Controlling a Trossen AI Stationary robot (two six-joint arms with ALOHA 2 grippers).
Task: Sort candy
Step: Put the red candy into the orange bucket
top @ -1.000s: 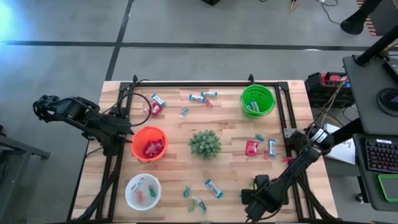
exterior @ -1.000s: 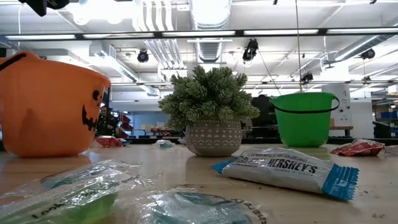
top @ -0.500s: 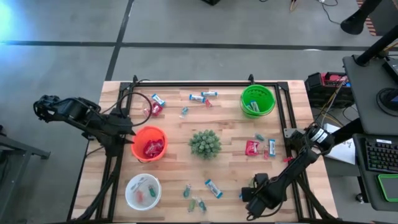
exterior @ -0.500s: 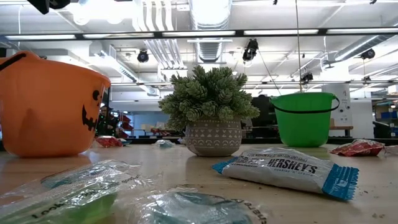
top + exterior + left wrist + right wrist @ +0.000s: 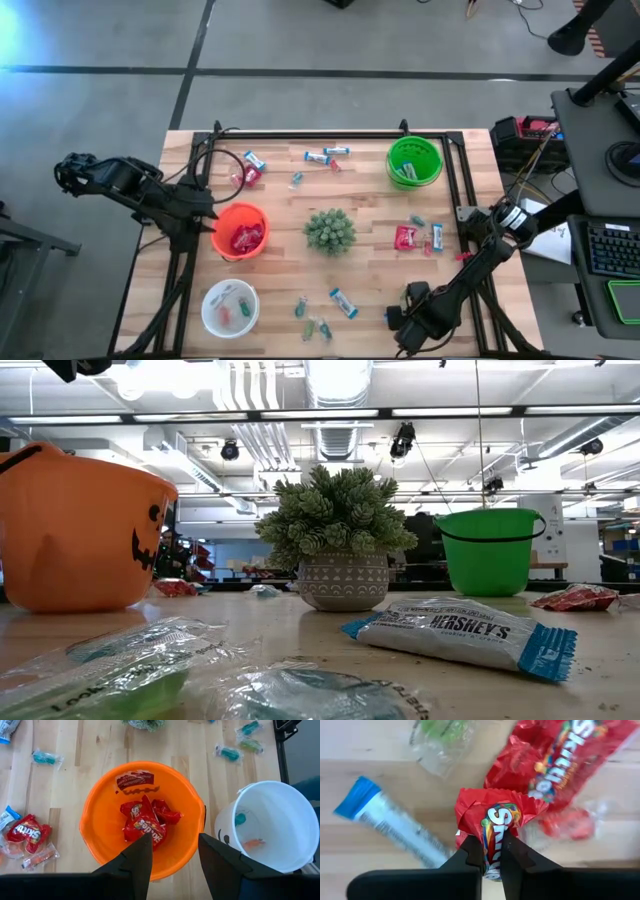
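Note:
My right gripper (image 5: 398, 322) hangs over the table's near right part, shut on a small red Skittles packet (image 5: 495, 815). Under it lie a larger red packet (image 5: 560, 755), a blue-and-white bar (image 5: 390, 825) and a green piece (image 5: 440, 735). My left gripper (image 5: 172, 865) is open and empty above the orange bowl (image 5: 90, 820), which holds several red packets (image 5: 147, 820). The high view shows it at the bowl's left rim (image 5: 205, 215). More candy lies scattered on the table, at the far side (image 5: 325, 155) and the near side (image 5: 342, 302). My right gripper pinches the red packet's lower edge (image 5: 491, 851) between its two fingers. The packet stands up past the fingertips, crumpled, and is lifted clear of the table and the candy below.
A potted spiky green plant (image 5: 330, 231) stands mid-table. A green bowl (image 5: 414, 162) is at the far right and a white bowl (image 5: 230, 307) with a few pieces at the near left. A black frame rail (image 5: 320, 133) runs along the far edge. A Hershey's bar (image 5: 460, 632) lies near the low camera.
My right gripper has shifted slightly and closed on the red packet.

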